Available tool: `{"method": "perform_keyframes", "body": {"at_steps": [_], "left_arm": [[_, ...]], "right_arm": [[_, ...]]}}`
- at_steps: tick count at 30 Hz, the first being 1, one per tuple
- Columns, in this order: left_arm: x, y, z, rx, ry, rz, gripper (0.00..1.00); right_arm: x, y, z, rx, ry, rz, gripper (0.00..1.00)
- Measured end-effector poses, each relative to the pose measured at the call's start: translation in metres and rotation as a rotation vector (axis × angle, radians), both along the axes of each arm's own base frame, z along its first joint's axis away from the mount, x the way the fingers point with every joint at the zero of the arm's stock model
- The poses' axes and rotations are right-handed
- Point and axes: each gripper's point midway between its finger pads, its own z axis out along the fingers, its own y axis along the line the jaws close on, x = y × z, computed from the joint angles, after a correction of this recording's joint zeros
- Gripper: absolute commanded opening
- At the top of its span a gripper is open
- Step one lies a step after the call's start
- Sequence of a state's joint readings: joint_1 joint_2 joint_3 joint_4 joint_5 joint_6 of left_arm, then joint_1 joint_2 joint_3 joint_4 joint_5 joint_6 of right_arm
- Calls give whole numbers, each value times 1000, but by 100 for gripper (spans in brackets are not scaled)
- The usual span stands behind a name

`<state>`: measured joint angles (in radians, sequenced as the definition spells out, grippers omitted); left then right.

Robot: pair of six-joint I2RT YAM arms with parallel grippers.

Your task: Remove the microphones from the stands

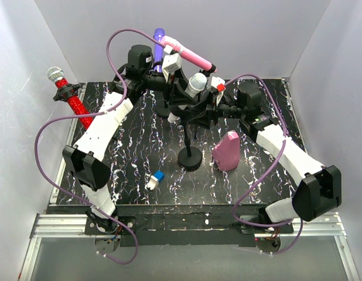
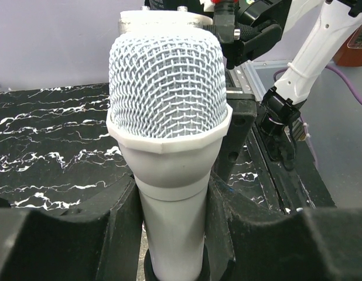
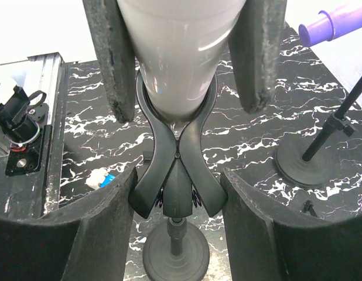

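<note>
One smooth, likely rigid microphone (image 2: 169,111): left fingers (image 2: 81,234) clamp its barrel below the grille; right fingers (image 3: 64,234) straddle the stand clip (image 3: 176,175), hold unclear.

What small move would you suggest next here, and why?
Probably close the right gripper on the levers of the black spring clip: the gripper flanks them, the clip wraps the white mesh-headed microphone, and the left gripper is shut on it.

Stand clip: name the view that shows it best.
Right wrist: the clip fills the centre, its prongs cupping the microphone. Top external shows it tiny; left wrist barely shows it below the microphone.
</note>
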<state>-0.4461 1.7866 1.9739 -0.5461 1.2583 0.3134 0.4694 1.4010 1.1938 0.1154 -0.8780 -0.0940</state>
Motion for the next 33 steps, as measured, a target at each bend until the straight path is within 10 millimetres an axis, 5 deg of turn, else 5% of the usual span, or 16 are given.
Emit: {"method": "perform_keyframes", "body": {"at_steps": [7,12,19,22,29,33], "left_arm": [[0,0,0,0,0,0,0],[1,0,6,2,5,5,0],[6,1,11,-5,-11,19,0],[7,2,10,-4,-6,23,0],[8,3,3,2,18,22,0],[9,4,3,2,20,24,0]], "right_arm": [[1,0,0,-2,-5,-4,1],[2,1,2,5,-17,-9,78],[-2,5,-4,1,-14,13,85],[-2,7,-7,0,-3,28,79],[6,9,-15,2,27,16,39],[6,10,-17,0,38,17,2]]}}
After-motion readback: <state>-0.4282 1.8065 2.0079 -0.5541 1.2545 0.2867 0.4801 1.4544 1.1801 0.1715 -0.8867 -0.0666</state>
